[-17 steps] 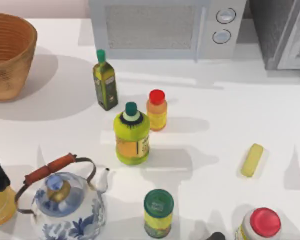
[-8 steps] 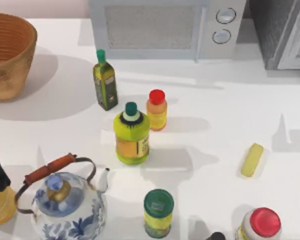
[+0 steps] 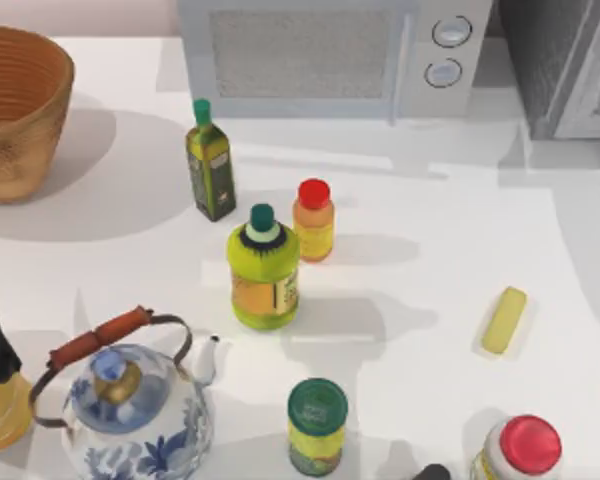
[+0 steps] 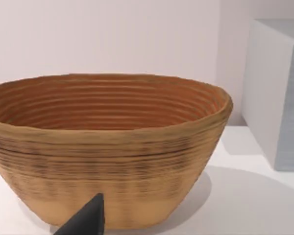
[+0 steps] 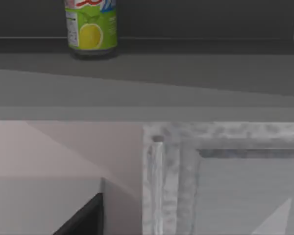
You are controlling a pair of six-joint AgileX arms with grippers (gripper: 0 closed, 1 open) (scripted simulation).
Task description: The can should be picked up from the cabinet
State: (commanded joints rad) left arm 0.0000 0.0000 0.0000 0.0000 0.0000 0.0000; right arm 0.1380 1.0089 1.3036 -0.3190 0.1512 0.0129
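Can [image 5: 91,27] stands upright on dark shelf inside cabinet [image 3: 565,65], well ahead of right pincer [image 5: 83,218], door panel [image 5: 225,181] below and to the right; reach needs clear line. Right pincer spread: cannot tell. Left pincer [image 4: 85,220] idle near wicker basket [image 4: 108,152].

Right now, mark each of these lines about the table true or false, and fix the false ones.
1. The can stands upright on a dark shelf. True.
2. The can is mostly red. False: it is green with a yellow lemon on its label.
3. The microwave has two round knobs. True.
4. The basket sits at the table's right. False: it is at the far left.
5. The kettle is blue and white with an orange-brown handle. True.
6. The yellow block touches the red-capped bottle. False: they lie well apart.
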